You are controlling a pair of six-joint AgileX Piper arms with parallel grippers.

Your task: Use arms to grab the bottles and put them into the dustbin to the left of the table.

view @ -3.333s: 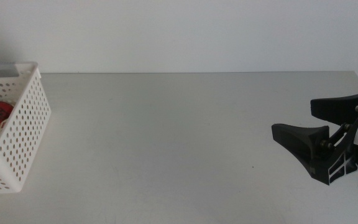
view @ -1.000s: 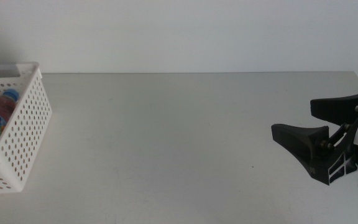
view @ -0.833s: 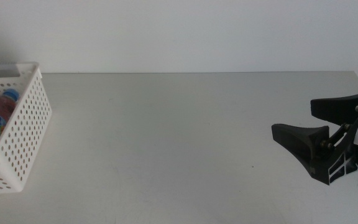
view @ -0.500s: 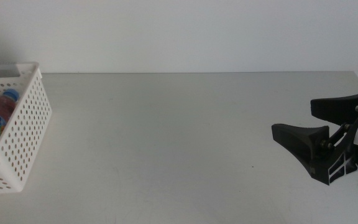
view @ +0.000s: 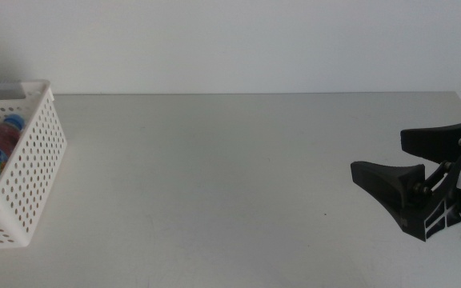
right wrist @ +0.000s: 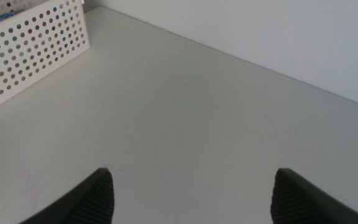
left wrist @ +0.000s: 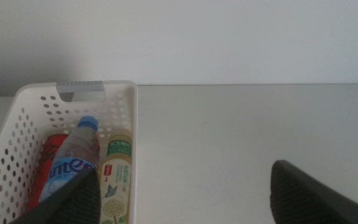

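All three bottles lie in the dustbin point(left wrist: 73, 124) side by side: the red can point(left wrist: 50, 163), the water bottle point(left wrist: 73, 165) and the tea bottle point(left wrist: 117, 180). In the left wrist view they sit just beyond and partly behind one finger of the left gripper point(left wrist: 185, 193), whose fingers are spread wide and hold nothing. Their long axes run parallel to the bin's long walls; the water bottle's blue cap points away from the fingers, toward the handle slot. The tea bottle's cap end cannot be made out. They look light and smooth-sided. The clear bottle would likely give under a hard squeeze, while the can seems stiffer but slick. If any needed lifting, mid-body across the narrow width would be the surest hold. The bin itself looks light enough to slide if nudged. The right gripper point(view: 410, 180) waits at the far right of the table point(view: 230, 184), fingers apart and empty, well away from the bin. No bottle shows on the table, so the task looks complete.
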